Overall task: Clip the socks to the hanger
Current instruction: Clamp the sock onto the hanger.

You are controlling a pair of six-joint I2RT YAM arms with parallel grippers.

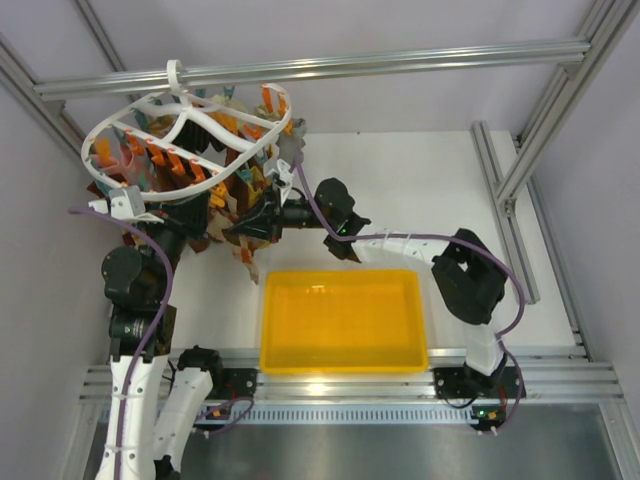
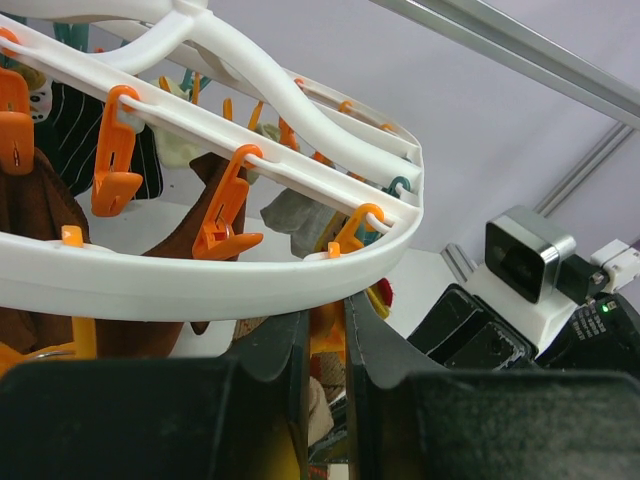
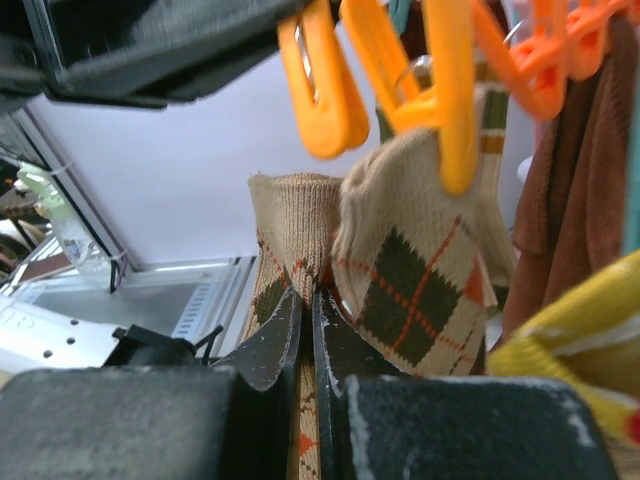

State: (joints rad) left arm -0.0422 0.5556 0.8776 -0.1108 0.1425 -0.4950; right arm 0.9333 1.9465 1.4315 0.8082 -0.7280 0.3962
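Observation:
The round white hanger (image 1: 213, 120) hangs from the top rail at the far left, with many orange clips and several socks on it. My right gripper (image 3: 306, 295) is shut on the cuff of a tan argyle sock (image 3: 290, 215) and holds it up just under an orange clip (image 3: 320, 90). A second argyle sock (image 3: 420, 280) hangs pinched in the neighbouring clip (image 3: 450, 100). My left gripper (image 2: 327, 305) sits right under the hanger's rim (image 2: 200, 285), its fingers closed on an orange clip (image 2: 330, 325). In the top view both grippers meet under the hanger's near right side (image 1: 250, 225).
A yellow bin (image 1: 345, 320) stands between the arm bases. Rust-brown socks (image 3: 570, 200) and a mustard-yellow sock (image 3: 590, 320) hang behind and to the left of my right gripper. A small grey sock (image 2: 295, 215) hangs on the far rim. Aluminium frame posts (image 1: 510, 170) stand at the right.

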